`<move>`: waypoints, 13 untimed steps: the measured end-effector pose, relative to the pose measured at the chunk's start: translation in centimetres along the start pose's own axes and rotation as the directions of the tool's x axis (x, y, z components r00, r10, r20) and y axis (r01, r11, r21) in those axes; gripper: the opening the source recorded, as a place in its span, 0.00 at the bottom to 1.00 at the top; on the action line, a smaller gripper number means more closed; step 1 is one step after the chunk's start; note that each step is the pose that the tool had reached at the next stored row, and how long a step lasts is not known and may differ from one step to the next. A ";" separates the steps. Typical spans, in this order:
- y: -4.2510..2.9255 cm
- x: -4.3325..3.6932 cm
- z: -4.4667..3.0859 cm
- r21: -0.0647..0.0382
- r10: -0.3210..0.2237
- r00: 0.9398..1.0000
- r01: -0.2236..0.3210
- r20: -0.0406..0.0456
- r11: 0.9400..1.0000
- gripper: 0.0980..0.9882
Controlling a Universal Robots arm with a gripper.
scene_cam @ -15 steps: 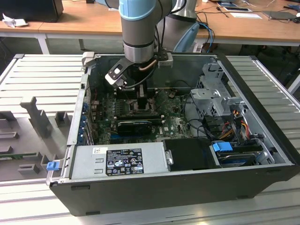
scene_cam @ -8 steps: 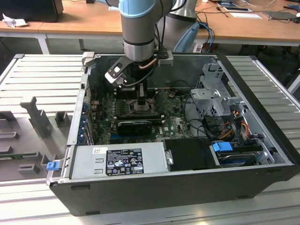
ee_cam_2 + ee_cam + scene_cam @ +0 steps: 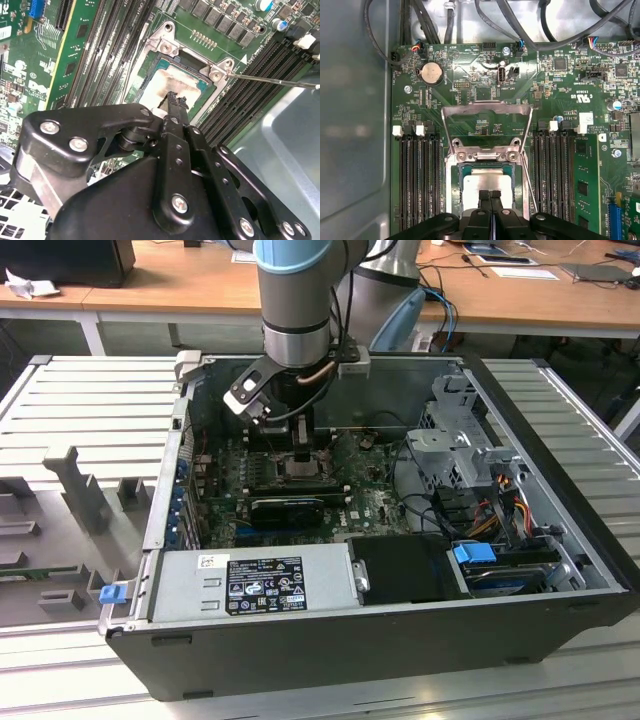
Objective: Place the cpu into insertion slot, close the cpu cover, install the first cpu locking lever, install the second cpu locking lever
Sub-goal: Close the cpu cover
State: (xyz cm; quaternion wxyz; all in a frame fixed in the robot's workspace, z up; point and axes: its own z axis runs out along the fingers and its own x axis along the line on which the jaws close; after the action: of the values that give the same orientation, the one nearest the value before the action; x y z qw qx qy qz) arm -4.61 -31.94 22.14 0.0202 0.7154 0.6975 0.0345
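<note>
pc case [image 3: 380, 655] lies open on the ribbed metal tabletop [image 3: 90, 400]. arm [image 3: 300, 300] reaches straight down into it, over the insertion slot [image 3: 456, 185]. power supply [image 3: 200, 580] sits at the case edge, well away from the slot. it carries a white and a black printed label [image 3: 265, 583], print left unread. motherboard [image 3: 485, 75] has silkscreen marks all round the slot, also left unread.

cpu cover [image 3: 487, 106] is hinged at the slot edge farthest from the gripper [image 3: 490, 194]. it stands raised, not down over the slot, and its window frames bare board beyond. cpu [image 3: 487, 179] lies flat inside the slot with its silver top up, so placing looks done and the cover step is not.

key relation: the cpu is directly under the jaws, on the slot's centre line. it is square, so there is no long axis to align. the jaws are clenched tip to tip with nothing between them. in the second wrist view the tips sit low over the smeared cpu top, possibly touching it, can't tell. one locking lever [image 3: 270, 80], a thin rod, angles out from the slot corner, apparently unlatched.
</note>
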 end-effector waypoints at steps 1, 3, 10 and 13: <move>0.00 0.00 -0.01 0.000 0.000 1.000 0.000 0.000 1.000 0.01; 0.03 -0.01 -0.02 0.000 0.000 1.000 0.000 0.000 1.000 0.01; 1.18 -0.14 0.08 0.000 0.000 1.000 0.000 0.000 1.000 0.01; 1.20 -0.14 0.08 0.000 0.000 1.000 0.000 0.000 1.000 0.01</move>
State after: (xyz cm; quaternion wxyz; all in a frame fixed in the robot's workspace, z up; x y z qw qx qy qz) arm -3.41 -32.11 22.15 0.0203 0.7155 0.6975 0.0343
